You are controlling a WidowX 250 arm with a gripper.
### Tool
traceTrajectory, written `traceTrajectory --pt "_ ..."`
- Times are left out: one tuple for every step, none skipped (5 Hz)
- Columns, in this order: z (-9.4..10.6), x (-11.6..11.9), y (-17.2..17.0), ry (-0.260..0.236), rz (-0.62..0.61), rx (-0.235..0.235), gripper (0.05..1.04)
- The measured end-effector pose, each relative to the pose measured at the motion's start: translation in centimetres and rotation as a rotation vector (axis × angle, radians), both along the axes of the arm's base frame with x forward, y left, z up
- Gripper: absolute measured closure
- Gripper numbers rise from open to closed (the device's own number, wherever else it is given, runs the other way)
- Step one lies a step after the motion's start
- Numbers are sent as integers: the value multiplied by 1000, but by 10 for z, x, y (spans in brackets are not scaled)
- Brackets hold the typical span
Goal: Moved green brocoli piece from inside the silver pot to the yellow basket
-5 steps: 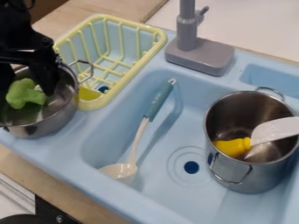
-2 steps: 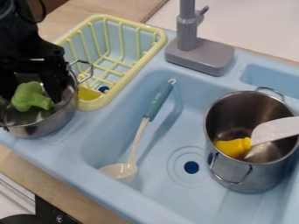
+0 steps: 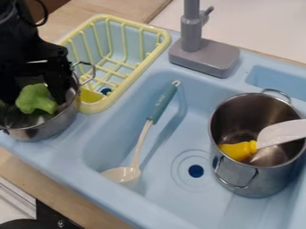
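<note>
The arm [image 3: 30, 53] is black and angular, with a thin looping cable [image 3: 46, 14] (black too).

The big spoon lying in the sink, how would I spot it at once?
Find the blue sink, then the dark drain hole. Left of it slants the spoon, pale bowl lowest. Its teal handle sets it apart from the white tool in the tall pot.

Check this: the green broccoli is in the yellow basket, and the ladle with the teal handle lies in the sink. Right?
No, the broccoli isn't in the yellow basket: the camera view shows it in or just above the silver pot beside that basket. The ladle does lie in the sink.
</note>
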State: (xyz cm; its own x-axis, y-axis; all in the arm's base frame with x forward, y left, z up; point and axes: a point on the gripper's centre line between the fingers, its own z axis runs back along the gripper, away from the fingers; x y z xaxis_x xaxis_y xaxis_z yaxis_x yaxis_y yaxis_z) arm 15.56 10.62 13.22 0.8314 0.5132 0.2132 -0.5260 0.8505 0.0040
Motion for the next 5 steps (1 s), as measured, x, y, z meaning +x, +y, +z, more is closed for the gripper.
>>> traceTrajectory --pt "-4 -1 1 -1 28 1 87" --pt "-10 -4 -1 8 63 2 87" --pt "-10 -4 -1 8 69 21 130" --pt "-9 -3 -2 5 59 34 329" --pt "-8 -4 -3 10 63 31 342"
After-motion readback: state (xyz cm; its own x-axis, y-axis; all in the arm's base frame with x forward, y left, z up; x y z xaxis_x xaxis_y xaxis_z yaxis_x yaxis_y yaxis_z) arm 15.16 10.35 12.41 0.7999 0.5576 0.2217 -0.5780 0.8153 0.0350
